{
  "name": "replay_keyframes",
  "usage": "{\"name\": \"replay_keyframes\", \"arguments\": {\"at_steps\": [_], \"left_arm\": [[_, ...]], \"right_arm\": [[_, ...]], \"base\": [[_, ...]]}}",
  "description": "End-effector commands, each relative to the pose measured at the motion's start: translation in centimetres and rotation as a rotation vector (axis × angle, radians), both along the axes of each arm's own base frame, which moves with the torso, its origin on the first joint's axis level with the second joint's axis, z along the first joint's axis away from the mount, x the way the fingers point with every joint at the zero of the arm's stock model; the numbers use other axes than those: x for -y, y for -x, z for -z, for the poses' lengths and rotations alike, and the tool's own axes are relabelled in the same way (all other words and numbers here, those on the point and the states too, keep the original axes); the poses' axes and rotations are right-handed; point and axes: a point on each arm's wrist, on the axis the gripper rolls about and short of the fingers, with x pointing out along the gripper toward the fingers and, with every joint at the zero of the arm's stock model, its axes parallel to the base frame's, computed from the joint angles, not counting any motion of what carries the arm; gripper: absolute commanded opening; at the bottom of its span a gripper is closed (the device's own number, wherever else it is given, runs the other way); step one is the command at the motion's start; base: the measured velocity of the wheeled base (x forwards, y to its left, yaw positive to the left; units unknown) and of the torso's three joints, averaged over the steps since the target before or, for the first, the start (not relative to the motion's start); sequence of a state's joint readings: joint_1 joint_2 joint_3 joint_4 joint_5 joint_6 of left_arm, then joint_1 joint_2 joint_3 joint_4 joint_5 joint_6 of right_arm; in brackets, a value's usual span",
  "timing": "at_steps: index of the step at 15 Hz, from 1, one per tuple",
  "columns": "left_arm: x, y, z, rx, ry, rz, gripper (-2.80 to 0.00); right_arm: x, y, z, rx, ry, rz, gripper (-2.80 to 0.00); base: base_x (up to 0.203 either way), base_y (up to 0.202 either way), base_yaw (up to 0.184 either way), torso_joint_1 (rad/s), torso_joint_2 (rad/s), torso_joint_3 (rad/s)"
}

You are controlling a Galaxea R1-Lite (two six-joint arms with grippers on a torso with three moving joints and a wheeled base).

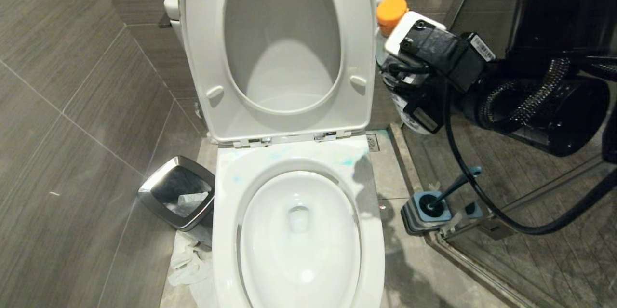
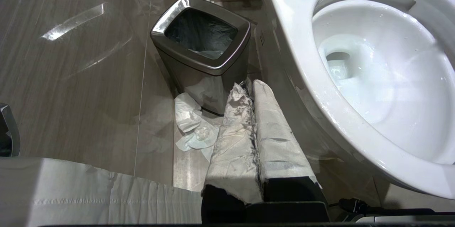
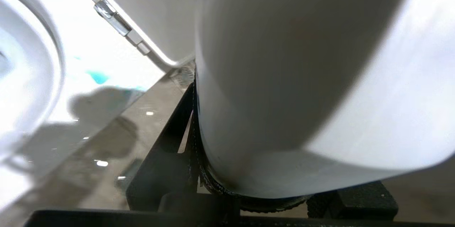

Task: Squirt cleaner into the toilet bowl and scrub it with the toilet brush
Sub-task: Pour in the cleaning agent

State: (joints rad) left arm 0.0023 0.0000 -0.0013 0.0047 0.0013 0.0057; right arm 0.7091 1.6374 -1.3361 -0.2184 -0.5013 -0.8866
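The toilet bowl stands open below me, with its seat and lid raised. Turquoise cleaner is smeared on the back of the broad rim, and a blob of cleaner shows beside the hinge. My right gripper hangs to the right of the raised seat, shut on a white bottle with an orange cap. The toilet brush stands in its blue holder on the floor to the right. My left gripper, wrapped in white paper, is shut and empty beside the bowl.
A steel-rimmed waste bin stands left of the bowl, with crumpled tissue on the floor by it. A glass partition with a metal sill runs along the right. A floor drain lies behind the bowl.
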Motion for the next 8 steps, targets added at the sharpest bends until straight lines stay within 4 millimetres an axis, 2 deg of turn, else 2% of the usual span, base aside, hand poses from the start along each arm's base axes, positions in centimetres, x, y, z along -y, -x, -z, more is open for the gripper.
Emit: {"name": "replay_keyframes", "arguments": {"at_steps": [1,3,8], "left_arm": [[0.0,0.0,0.0,-0.001,0.000,-0.001,-2.80],[0.0,0.0,0.0,-0.002,-0.002,-0.001,-2.80],[0.0,0.0,0.0,-0.002,0.000,-0.001,-2.80]], "right_arm": [[-2.1,-1.3,0.5,0.018,0.121,-0.007,-2.80],[-3.6,-1.6,0.7,0.038,0.200,-0.017,-2.80],[-5.7,-2.6,1.4,0.071,0.418,0.011,-2.80]], "base": [[0.000,0.000,0.000,0.000,0.00,0.000],[0.000,0.000,0.000,0.000,0.00,0.000],[0.000,0.000,0.000,0.000,0.00,0.000]]}}
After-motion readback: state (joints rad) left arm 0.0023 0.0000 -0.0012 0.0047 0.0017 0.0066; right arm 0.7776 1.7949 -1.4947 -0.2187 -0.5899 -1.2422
